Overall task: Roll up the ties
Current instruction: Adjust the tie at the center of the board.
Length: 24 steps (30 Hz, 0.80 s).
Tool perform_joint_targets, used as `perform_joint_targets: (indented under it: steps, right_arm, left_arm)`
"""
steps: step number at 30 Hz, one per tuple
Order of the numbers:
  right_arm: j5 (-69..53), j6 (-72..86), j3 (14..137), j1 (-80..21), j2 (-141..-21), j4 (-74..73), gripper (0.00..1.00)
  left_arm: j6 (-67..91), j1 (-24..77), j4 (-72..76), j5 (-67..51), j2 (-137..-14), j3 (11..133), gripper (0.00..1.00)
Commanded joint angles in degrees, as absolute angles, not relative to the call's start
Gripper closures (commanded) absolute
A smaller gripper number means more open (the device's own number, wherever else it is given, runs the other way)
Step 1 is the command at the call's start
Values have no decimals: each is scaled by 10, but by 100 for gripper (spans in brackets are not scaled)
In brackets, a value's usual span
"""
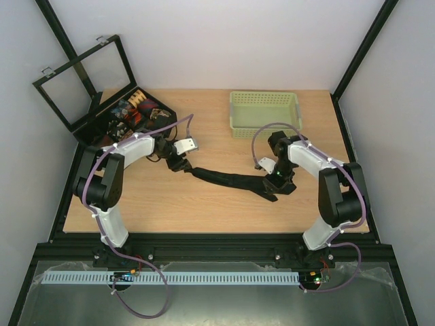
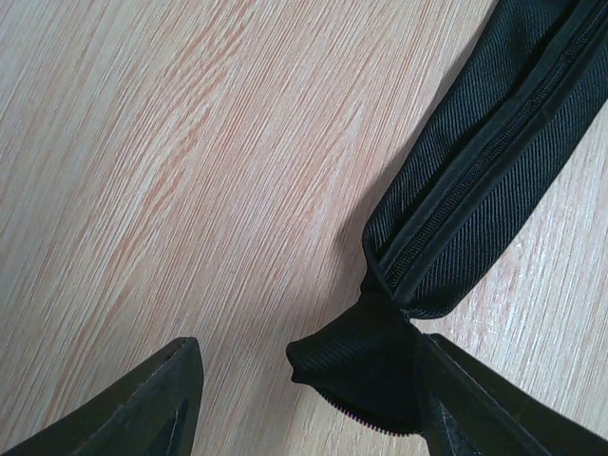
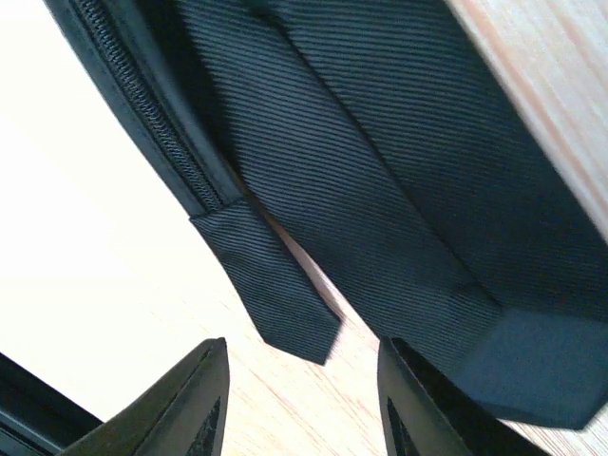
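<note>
A plain black tie (image 1: 231, 180) lies stretched across the middle of the table between my two grippers. My left gripper (image 1: 178, 163) is open at its left end; in the left wrist view the folded tip (image 2: 366, 366) lies between the jaws, against the right finger (image 2: 494, 408). My right gripper (image 1: 275, 182) is open over the tie's right end; in the right wrist view the narrow pointed tip (image 3: 285, 304) lies just ahead of the jaws and the wide end (image 3: 427, 190) beside it. Several small patterned coiled ties (image 1: 132, 112) sit in the black box.
The black compartmented box (image 1: 156, 125) with its framed lid (image 1: 81, 78) raised stands at the back left, close behind my left arm. A pale green perforated basket (image 1: 265, 112) stands at the back, behind my right arm.
</note>
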State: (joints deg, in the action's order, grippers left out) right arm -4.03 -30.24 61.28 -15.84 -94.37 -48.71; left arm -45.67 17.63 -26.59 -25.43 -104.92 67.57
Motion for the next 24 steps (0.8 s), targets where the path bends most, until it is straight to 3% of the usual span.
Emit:
perform_joint_targets:
  steps: [1,5,10,15,24]
  right_arm:
    - [-74,-303,577,-159,-949,-513,55]
    - [-51,-285,546,-160,-965,-472,56]
    - [-15,-284,519,-162,-985,-432,65]
    - [-11,-297,529,-161,-975,-443,97]
    - [3,-374,624,-158,-951,-511,99]
  left_arm:
    - [-465,173,-280,-260,-1055,691,36]
    - [-464,173,-281,-260,-1059,694,36]
    - [-471,171,-287,-256,-1062,696,36]
    - [-474,165,-292,-256,-1060,699,36]
    - [-494,148,-306,-266,-1068,706,36]
